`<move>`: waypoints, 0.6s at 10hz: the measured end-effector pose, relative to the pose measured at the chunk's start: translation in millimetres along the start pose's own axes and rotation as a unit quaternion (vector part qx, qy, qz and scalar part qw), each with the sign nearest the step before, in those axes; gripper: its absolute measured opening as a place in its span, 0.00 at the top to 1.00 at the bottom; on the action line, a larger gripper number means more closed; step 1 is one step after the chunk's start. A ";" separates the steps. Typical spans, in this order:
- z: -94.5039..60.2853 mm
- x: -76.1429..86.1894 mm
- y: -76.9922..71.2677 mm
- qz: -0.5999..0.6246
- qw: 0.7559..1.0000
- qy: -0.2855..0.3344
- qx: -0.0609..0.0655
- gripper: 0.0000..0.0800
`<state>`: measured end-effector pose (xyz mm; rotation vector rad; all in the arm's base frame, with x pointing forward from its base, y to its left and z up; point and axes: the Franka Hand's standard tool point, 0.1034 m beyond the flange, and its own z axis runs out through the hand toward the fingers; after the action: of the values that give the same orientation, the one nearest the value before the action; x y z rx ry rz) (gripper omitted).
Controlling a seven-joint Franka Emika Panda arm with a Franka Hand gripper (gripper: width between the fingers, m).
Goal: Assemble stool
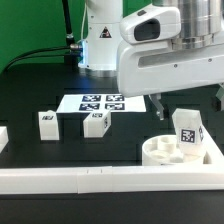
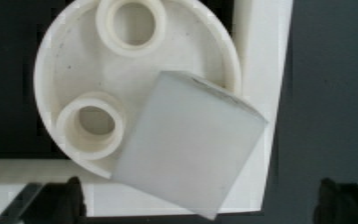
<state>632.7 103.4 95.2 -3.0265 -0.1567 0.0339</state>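
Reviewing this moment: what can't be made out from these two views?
- Gripper: exterior view, one finger shows only in part; wrist view, only the tips show.
- Seat: exterior view, a leg block covers part of it; wrist view, the frame edge crops it.
- Tags on the marker board: too small to read.

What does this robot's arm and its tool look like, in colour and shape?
The arm is glossy white with rounded, boxy casings and silver joints. Its base column is white too, with black cables behind it. The tool has two thin, dark-tipped fingers hanging below the white body.
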 end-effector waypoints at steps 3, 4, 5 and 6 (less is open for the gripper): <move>4.0 -3.4 -3.7 -0.235 0.971 -0.011 -0.028 0.19; 6.0 -4.7 -6.3 -0.273 0.962 -0.011 -0.029 0.19; 11.0 -8.8 -6.8 -0.285 0.958 -0.015 -0.029 0.19; 17.3 -10.1 -5.3 -0.323 0.946 -0.017 -0.030 0.19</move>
<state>621.6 109.4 78.7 -2.8690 -1.1502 0.0250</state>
